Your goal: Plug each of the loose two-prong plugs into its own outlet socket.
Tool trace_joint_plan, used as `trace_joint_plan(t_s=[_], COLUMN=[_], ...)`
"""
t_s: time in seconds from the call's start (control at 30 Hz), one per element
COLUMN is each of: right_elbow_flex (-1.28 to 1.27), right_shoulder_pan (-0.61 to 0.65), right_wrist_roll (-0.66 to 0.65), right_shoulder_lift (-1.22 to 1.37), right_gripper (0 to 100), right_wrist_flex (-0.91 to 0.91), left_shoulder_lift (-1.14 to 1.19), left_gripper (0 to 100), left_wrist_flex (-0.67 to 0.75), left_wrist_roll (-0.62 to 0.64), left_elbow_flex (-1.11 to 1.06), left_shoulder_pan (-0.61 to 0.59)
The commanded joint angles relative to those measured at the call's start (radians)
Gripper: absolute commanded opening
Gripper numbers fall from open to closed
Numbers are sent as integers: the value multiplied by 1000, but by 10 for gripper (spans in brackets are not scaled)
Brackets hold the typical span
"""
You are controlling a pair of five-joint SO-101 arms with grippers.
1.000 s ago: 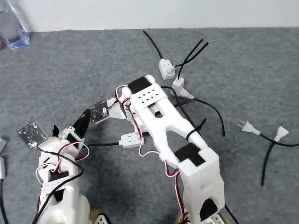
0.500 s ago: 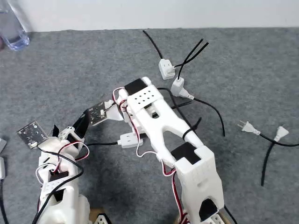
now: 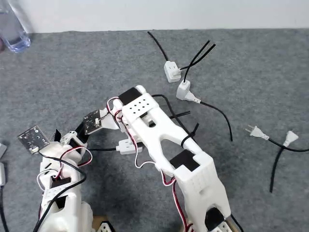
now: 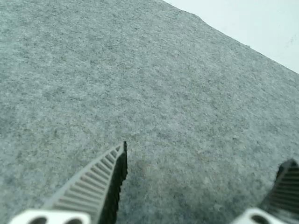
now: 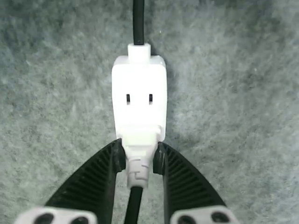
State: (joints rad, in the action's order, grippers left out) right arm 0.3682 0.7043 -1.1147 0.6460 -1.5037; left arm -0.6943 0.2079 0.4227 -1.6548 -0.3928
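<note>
- Right gripper: nearly closed, black fingers pinching the neck of a white two-prong plug, one on each side.
- Just past those fingertips: plug body butting against the end of a white outlet socket, two slots facing up, black cord leaving its far end; cannot tell how deep the prongs sit.
- Socket and plug flat on the grey felt bench.
- Left gripper: spread wide, ribbed fingers holding nothing, bare felt between them.
- Well apart from both pairs of fingers: a loose plug with prongs bare, a white cord end near it.
- Beyond the right arm's fingers: a second socket just beside another white plug.
</note>
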Motion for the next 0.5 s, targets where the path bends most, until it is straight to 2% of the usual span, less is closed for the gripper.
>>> trace_joint_plan(t_s=[0.0, 0.47], right_elbow_flex=[-2, -2], right_shoulder_pan=[70, 70], right_wrist_roll=[15, 17], right_shoulder_lift=[90, 94], right_gripper=[9, 9], right_wrist_flex=[31, 36], left_shoulder_lift=[-8, -8], left_gripper=[459, 459], left_wrist_flex=[26, 26], left_wrist_roll=[6, 6], left_elbow_flex=[4, 4], left_shoulder_pan=[-6, -6])
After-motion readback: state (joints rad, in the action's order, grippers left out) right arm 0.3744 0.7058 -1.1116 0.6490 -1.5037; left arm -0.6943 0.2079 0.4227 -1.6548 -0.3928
